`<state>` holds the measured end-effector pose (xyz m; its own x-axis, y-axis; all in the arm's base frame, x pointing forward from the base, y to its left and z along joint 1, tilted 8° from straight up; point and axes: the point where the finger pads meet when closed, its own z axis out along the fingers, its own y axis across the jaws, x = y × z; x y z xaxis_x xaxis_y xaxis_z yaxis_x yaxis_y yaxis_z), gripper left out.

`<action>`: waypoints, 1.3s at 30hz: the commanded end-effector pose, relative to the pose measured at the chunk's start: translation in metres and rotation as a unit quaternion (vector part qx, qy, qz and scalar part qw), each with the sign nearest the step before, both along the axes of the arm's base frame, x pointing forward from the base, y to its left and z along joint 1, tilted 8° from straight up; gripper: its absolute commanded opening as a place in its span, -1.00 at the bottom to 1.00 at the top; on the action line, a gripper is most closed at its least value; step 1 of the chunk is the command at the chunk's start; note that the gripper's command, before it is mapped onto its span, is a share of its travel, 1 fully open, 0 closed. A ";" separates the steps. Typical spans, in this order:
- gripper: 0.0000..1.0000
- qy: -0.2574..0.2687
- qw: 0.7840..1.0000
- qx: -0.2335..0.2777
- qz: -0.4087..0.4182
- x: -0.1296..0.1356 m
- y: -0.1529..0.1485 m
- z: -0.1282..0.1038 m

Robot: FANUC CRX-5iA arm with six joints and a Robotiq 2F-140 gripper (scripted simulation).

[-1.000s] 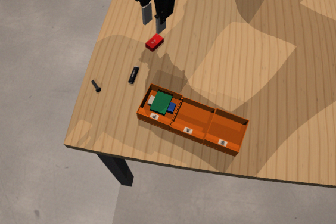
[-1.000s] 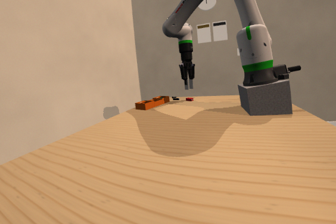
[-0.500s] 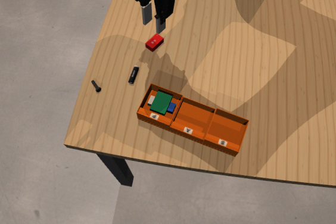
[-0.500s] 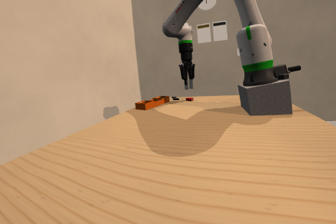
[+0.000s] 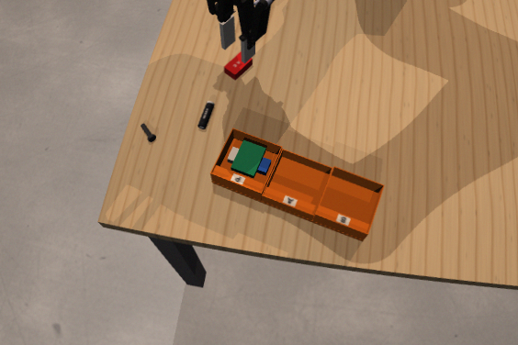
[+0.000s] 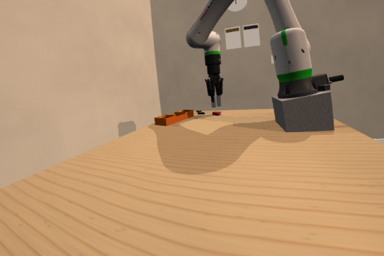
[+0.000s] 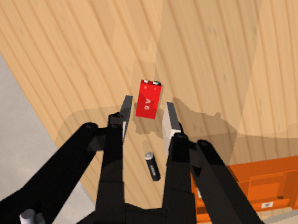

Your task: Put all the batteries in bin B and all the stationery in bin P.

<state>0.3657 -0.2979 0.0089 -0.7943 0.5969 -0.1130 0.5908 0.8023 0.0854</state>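
Note:
A red 9V battery [image 5: 238, 67] lies flat on the table; it also shows in the wrist view [image 7: 149, 99] and far off in the exterior view [image 6: 216, 113]. My gripper [image 5: 236, 48] hangs just above it with its fingers partly apart and nothing between them; in the wrist view [image 7: 148, 103] the battery lies below the gap. A black cylindrical battery [image 5: 207, 115] lies nearer the bins, also in the wrist view [image 7: 152, 166]. The left bin, marked P [image 5: 246, 163], holds a green notebook [image 5: 248, 158], a white eraser [image 5: 233, 154] and a blue item [image 5: 264, 166]. The right bin, marked B [image 5: 350, 201], is empty.
An empty middle bin [image 5: 298, 183] joins the two others in one orange row [image 6: 173, 117]. A black bolt [image 5: 148, 132] lies near the table's left edge. The robot's grey base block [image 6: 303, 110] stands at the back.

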 end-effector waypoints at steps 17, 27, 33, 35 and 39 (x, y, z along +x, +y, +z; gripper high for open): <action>-0.35 0.000 1.000 0.000 0.000 0.007 -0.001 -0.043; -0.35 0.000 1.000 0.000 0.000 0.007 0.000 -0.047; -0.35 0.000 1.000 0.000 0.000 0.007 0.000 -0.047; -0.56 0.000 1.000 0.000 0.000 0.007 0.000 -0.047; -0.56 0.000 1.000 0.000 0.000 0.007 0.000 -0.047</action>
